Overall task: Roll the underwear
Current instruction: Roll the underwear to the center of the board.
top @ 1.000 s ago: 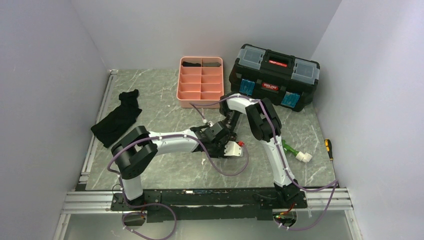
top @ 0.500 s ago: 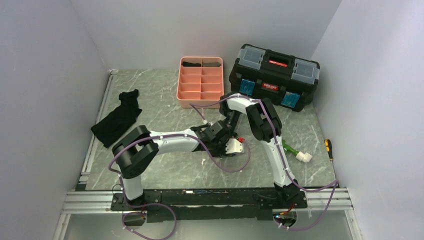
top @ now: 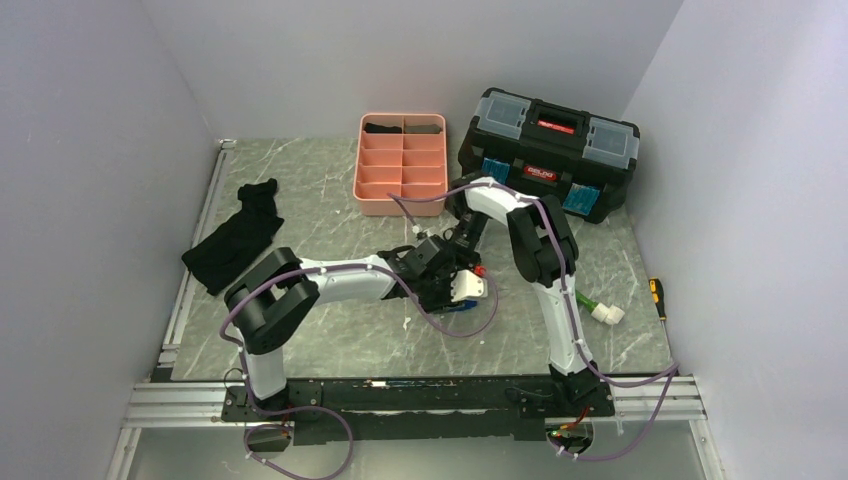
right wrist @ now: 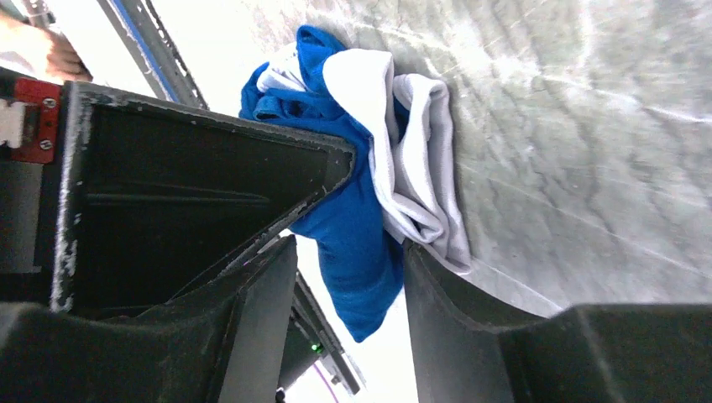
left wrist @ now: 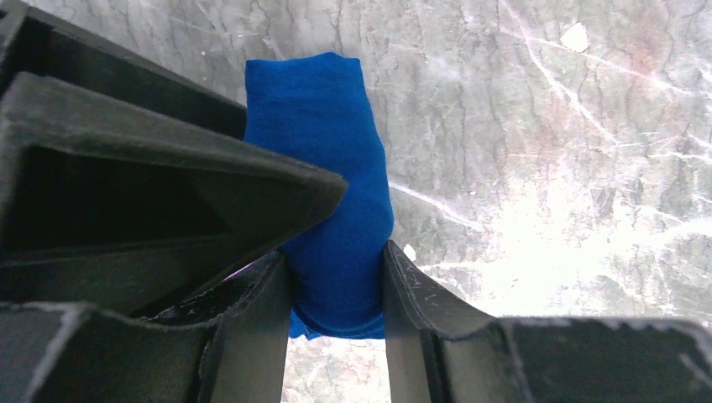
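The underwear [left wrist: 332, 168] is a bright-blue rolled bundle lying on the marble table. In the left wrist view it sits tightly between my left gripper's [left wrist: 336, 290] jaws, which are shut on it. In the right wrist view the underwear [right wrist: 353, 227] shows blue folds with a white band, and my right gripper [right wrist: 348, 281] is opening at its other end. From the top view both grippers meet mid-table, the left gripper [top: 458, 292] just in front of the right gripper [top: 464, 258]. They hide the underwear except for a blue sliver [top: 452, 306].
A pink divided tray [top: 401, 170] stands at the back, with dark rolls [top: 404, 127] in its far compartments. A black toolbox [top: 548, 150] is at the back right. A black cloth [top: 235, 240] lies at the left. A green-white tool [top: 597, 307] and a screwdriver [top: 657, 295] lie at the right.
The right arm's elbow has swung to the right. The left gripper has shifted slightly away from the near edge with the bundle.
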{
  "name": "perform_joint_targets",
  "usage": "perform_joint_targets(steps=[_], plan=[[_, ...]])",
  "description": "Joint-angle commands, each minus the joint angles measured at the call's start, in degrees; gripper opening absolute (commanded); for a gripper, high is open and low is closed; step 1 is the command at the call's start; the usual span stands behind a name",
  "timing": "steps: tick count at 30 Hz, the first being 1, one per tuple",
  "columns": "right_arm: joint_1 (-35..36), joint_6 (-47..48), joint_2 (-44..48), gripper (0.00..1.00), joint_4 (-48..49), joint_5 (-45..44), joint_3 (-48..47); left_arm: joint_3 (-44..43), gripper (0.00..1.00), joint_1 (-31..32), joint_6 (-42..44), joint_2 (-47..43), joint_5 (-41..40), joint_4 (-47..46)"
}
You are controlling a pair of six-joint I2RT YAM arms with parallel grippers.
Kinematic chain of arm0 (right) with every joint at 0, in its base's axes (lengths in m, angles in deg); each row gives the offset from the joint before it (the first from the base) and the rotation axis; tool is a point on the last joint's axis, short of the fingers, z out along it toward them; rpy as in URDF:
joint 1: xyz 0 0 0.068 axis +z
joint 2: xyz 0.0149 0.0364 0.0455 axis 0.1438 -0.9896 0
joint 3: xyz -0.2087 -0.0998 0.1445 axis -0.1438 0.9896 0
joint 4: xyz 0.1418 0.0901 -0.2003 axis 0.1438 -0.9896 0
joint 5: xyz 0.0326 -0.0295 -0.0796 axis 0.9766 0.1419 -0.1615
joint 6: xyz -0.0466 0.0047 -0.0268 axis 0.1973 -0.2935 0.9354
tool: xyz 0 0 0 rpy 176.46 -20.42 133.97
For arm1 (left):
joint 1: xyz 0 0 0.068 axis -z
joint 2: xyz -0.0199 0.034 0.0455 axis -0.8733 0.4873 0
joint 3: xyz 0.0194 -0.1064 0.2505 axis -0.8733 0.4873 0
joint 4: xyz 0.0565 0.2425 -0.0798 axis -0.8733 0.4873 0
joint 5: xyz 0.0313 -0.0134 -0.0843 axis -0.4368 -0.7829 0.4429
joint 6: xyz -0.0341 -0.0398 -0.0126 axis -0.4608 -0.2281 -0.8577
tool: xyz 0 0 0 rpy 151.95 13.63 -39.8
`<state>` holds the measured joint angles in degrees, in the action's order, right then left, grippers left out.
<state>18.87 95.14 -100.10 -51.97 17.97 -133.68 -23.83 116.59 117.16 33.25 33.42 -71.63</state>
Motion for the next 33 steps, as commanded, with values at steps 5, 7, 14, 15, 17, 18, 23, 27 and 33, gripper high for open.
perform_joint_targets(steps=[5, 7, 14, 15, 17, 18, 23, 27, 33], plan=[[-3.32, 1.90, 3.78, 0.54, 6.60, 1.14, -1.25, 3.93, 0.00, 0.77, -1.11, 6.68, 6.37, 7.44], [-4.57, 1.56, 4.88, 0.54, 7.23, 0.90, -0.72, 3.90, 0.00, 0.24, -1.37, 6.75, 6.48, 7.63], [-10.29, -0.70, 10.45, 0.54, 10.42, 1.62, 1.75, 1.28, 0.00, -3.40, -1.73, 8.65, 11.68, 10.27], [-11.12, -1.22, 11.82, 0.54, 11.45, 1.90, 2.63, 0.60, 0.00, -4.03, -1.80, 9.24, 12.55, 10.97], [-12.75, -2.43, 14.67, 0.54, 14.22, 2.12, 5.10, -0.68, 0.00, -5.76, -1.99, 10.14, 14.79, 11.98], [-13.52, -3.24, 16.16, 0.54, 15.74, 2.05, 6.38, -1.33, 0.00, -6.58, -2.08, 10.68, 15.97, 12.70], [-16.55, -7.46, 23.75, 0.53, 23.38, 2.39, 12.64, -5.09, 0.00, -10.71, -2.63, 13.57, 21.61, 16.22], [-17.91, -10.67, 29.68, 0.53, 29.06, 2.63, 17.05, -9.00, 0.00, -14.04, -3.19, 17.03, 26.96, 20.03], [-18.01, -11.14, 38.09, 0.55, 36.08, 3.03, 24.37, -16.22, 0.00, -18.86, -4.31, 23.25, 32.91, 26.65]])
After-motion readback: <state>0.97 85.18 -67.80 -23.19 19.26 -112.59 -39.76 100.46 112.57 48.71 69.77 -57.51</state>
